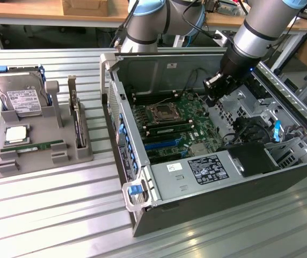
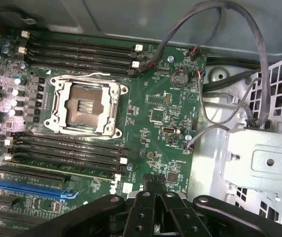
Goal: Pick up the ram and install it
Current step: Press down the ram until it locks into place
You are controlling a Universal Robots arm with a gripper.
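Open computer case point(image 1: 207, 177), closed empty gripper point(image 2: 156, 190) over motherboard point(image 2: 160, 118), ram point(image 1: 41, 146) on tray point(image 1: 14, 166)

Matt ribbed metal table point(image 1: 46, 215); glossy green motherboard point(image 2: 156, 98); dull grey plastic tray point(image 1: 14, 166).

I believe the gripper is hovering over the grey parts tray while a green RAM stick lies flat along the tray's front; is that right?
Not quite. In the exterior view the gripper is inside the open computer case, above the motherboard, not over the grey parts tray. The green RAM stick does lie flat along the tray's front.
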